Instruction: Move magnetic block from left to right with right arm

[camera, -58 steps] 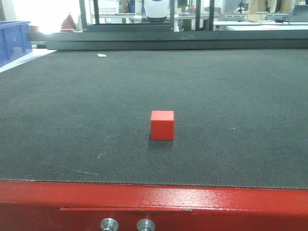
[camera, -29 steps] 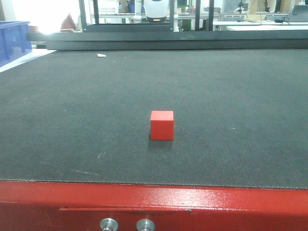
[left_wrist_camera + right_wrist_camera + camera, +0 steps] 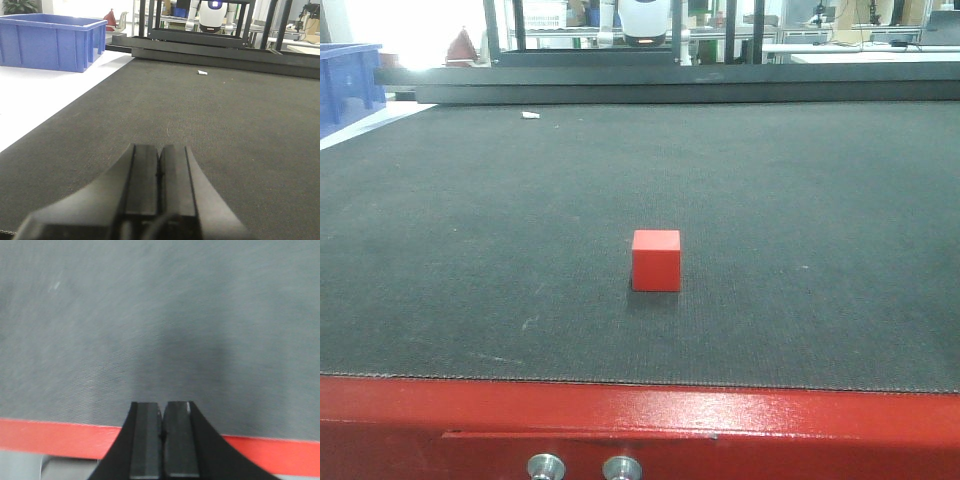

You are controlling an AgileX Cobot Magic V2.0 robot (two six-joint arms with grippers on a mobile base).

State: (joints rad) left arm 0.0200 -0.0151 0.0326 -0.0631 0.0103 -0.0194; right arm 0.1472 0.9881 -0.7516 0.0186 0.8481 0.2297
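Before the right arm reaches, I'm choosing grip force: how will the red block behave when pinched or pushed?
The red block looks rigid, flat-faced and sharp-edged, so it probably won't squash or roll. Sitting flat on the textured mat, it would likely drag rather than tip if pushed low. Weight cannot be judged.

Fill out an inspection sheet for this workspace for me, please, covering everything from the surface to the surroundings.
Surface: dark textured mat with faint pale scuffs, bordered at the near side by a red table edge.
Job's things: magnetic block sits flat on the mat near the centre, with nothing touching it.
Clutter: one small white scrap lies near the far left of the mat.
Grippers: left gripper is shut and empty; right gripper is shut and empty, above the mat's near edge.
Cables: nothing seen on the mat.
Surroundings: blue bin on a white surface to the left; black frame beyond the far edge.
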